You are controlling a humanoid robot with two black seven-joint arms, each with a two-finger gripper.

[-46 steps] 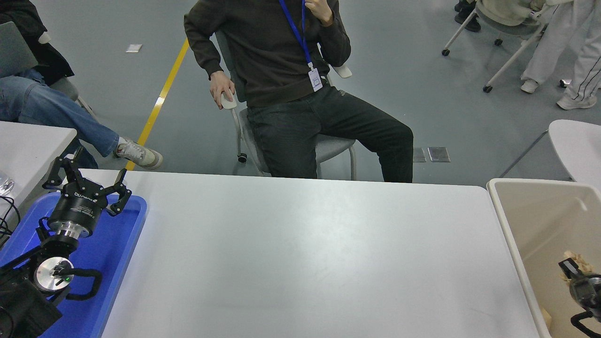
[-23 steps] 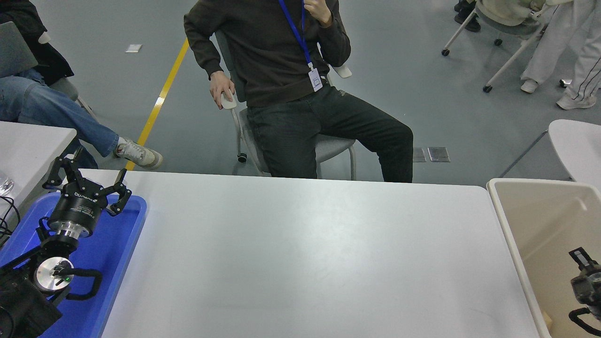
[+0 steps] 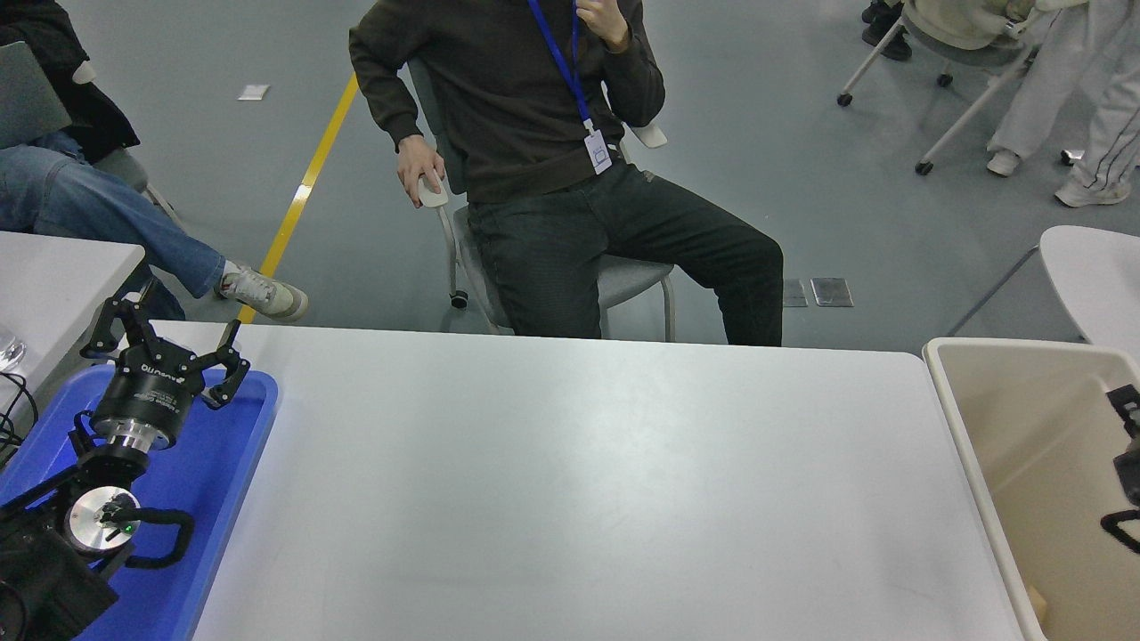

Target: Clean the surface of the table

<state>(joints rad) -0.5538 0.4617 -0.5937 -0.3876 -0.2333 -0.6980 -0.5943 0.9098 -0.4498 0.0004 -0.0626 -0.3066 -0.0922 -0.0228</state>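
The table surface (image 3: pixel 579 481) is a wide matte white top filling the middle of the head view, with nothing lying on it. My left gripper (image 3: pixel 171 331) is parked at the lower left above a blue tray (image 3: pixel 240 463), its fingers spread open and holding nothing. Only a sliver of my right gripper (image 3: pixel 1129 463) shows at the right edge, hanging over a beige bin (image 3: pixel 966 427); most of it is cut off by the picture's edge.
The bin stands against the table's right end, with a pale scrap (image 3: pixel 1035 607) low inside it. A person (image 3: pixel 570 178) sits on a chair just beyond the far edge. A second white table (image 3: pixel 53 276) stands at the left.
A second ago my right gripper was low in the bin beside a crumpled beige lump. It has since risen and drawn off to the right, nearly out of view. The left arm has not moved.
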